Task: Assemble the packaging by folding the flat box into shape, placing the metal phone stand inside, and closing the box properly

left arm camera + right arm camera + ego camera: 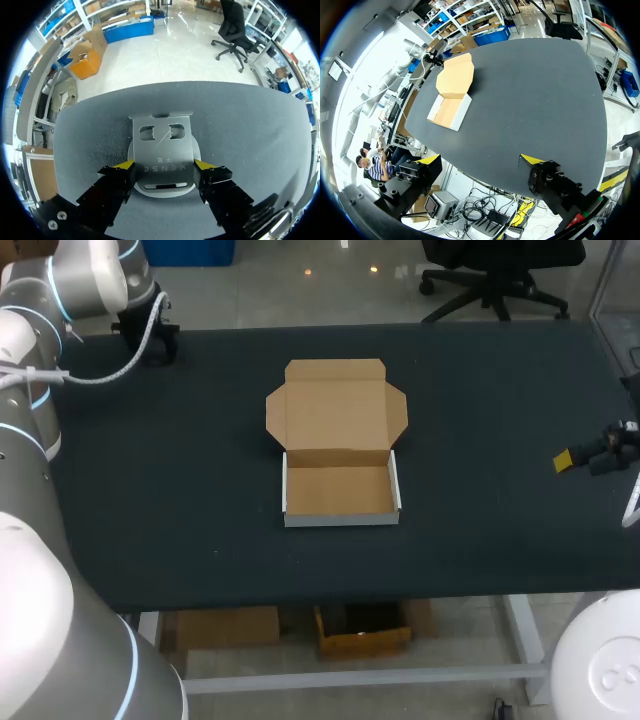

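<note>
On dark table (480,440), left gripper (164,165) hides phone stand (162,142) from overhead.

Lit bright & even, diffuse, from overhead. Soft, faint shadows only, hugging box (340,490) walls on matte dark table (150,490). Mild pale sheen across metal phone stand (162,150) in left wrist view. Cardboard evenly lit, slightly darker inside.

Left gripper (164,164), well left of the open brown cardboard box (338,455), clamps a silver metal phone stand (162,145); right gripper (481,160), well right, gapes wide.
</note>
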### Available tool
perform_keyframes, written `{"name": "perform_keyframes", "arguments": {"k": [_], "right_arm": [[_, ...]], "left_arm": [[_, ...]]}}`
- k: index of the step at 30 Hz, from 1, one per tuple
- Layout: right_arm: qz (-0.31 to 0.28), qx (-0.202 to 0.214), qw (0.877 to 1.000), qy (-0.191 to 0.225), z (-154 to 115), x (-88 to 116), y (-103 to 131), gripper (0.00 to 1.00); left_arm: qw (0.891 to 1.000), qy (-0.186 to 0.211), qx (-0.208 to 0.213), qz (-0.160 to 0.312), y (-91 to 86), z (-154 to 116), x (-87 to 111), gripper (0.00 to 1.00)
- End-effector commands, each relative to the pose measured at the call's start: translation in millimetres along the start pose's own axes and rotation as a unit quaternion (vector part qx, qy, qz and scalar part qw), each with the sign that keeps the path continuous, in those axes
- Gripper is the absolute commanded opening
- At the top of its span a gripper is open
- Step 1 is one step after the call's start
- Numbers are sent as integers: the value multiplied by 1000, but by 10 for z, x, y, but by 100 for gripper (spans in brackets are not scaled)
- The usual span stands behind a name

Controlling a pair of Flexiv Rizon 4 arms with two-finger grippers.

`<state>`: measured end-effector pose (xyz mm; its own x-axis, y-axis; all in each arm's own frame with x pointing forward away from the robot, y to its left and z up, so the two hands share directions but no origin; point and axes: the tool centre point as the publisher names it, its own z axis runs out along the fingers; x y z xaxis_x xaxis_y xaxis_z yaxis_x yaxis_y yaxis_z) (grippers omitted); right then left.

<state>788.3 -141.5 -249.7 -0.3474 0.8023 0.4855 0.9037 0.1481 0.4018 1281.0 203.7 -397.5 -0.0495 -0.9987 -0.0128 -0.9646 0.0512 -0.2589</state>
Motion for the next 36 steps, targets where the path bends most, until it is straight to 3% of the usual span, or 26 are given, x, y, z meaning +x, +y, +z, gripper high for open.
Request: {"name": "perform_keyframes", "arguments": {"k": [1,36], "right_arm": [[0,0,1000,1,-16,3,-5,100],[0,0,1000,1,-16,3,-5,100]], "left_arm": [[993,-3,-120,-2,-31,-22,-3,0],[996,-2,-90,-7,167,-254,-48,0]]}}
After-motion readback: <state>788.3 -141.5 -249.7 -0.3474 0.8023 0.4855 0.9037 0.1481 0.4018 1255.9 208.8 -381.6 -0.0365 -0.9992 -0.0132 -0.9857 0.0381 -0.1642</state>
